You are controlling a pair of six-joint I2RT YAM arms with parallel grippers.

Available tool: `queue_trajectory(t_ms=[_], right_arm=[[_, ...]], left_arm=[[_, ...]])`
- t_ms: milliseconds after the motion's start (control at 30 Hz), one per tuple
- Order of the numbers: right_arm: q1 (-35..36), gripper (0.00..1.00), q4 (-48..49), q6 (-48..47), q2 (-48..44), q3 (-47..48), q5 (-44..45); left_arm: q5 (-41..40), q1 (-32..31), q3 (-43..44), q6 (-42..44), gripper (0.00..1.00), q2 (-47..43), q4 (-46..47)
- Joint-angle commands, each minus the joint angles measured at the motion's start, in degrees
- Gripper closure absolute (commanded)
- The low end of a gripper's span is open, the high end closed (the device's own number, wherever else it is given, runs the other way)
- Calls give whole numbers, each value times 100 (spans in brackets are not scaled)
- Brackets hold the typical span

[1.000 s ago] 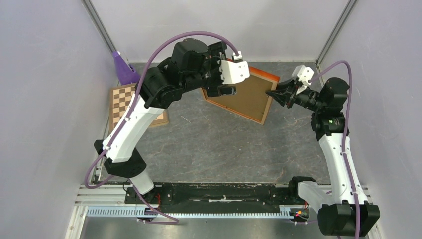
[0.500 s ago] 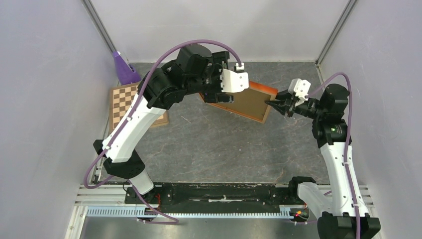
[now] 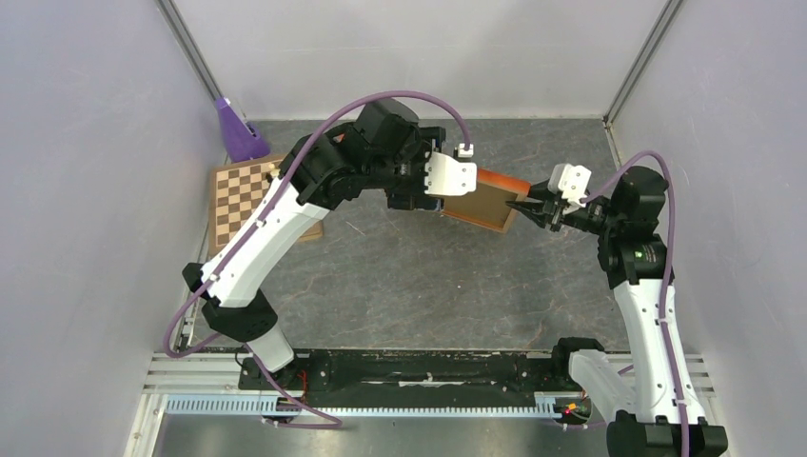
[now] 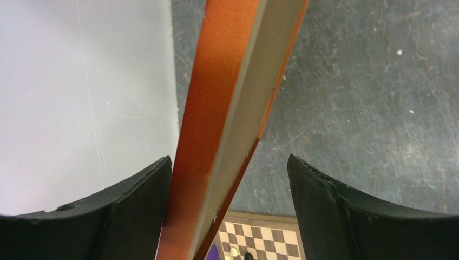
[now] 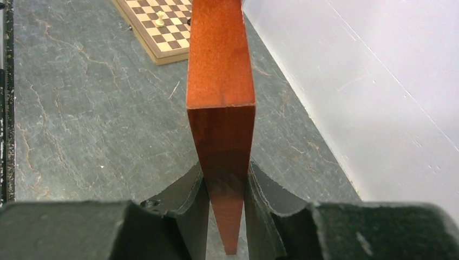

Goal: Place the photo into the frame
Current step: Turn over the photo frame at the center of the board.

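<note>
Near side: bare grey table (image 3: 428, 276) between the arm bases and the work.

Right gripper (image 5: 227, 187): jaws narrow, pinching the end of one orange-brown rail of the frame (image 3: 502, 180), with both pads flat against its faces.

The frame is off the table, tipped steeply on edge and spanning the two grippers, right of centre. Brown hardboard backing (image 3: 481, 203) faces the overhead camera.

Left gripper (image 4: 230, 168): jaws wide and straddling the opposite rail. One finger (image 4: 135, 211) touches the orange face; the other stands clear with a gap.

Photo: not identifiable in any view. A pale strip runs along the rail in the left wrist view; I cannot tell what it is.

Far left: chessboard (image 3: 238, 190), and a purple object (image 3: 233, 129) in the corner.

Judgement: this is the frame-handling step, and insertion is not yet done. The right pinch carries the whole load at one end, so the frame may pivot. Close the left jaws square on the rail before any rotation. Then move both arms together and lower the frame flat, well clear of the chessboard.
</note>
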Motion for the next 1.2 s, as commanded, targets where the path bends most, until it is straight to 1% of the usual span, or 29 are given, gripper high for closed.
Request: queue_trajectory(t_ms=[0, 167, 400, 500, 567, 667, 767, 800, 933, 1033, 1133, 1167], right_arm=[[-11, 100, -884, -355, 66, -145, 521], [-11, 100, -1004, -508, 19, -187, 618], [-11, 100, -1064, -584, -7, -258, 704], [-11, 100, -1120, -638, -38, -277, 743], [-11, 100, -1123, -617, -58, -302, 722], [-11, 100, -1115, -556, -58, -309, 664], [-11, 98, -1084, -482, -59, -303, 652], [-11, 97, -1081, -461, -51, -295, 655], [-11, 88, -1064, -393, -40, -270, 705], [-13, 71, -1076, -357, -43, -268, 766], [-11, 47, -1170, -384, -66, -246, 934], [-11, 41, -1234, -419, -80, -227, 1020]], left_arm=[[278, -7, -30, 17, 19, -57, -273], [359, -22, -29, -47, 30, -80, -426], [364, -88, -71, -125, 51, -92, -599], [345, -110, -115, -151, 56, -92, -611], [298, -135, -134, -155, 61, -84, -609], [249, -172, -165, -162, 77, -65, -613], [191, -218, -237, -166, 96, -78, -605], [173, -226, -256, -170, 98, -80, -602], [114, -248, -330, -243, 98, -96, -536], [72, -250, -413, -266, 98, -136, -463], [-14, -250, -468, -296, 98, -142, -354], [-11, -248, -493, -306, 98, -137, -308]])
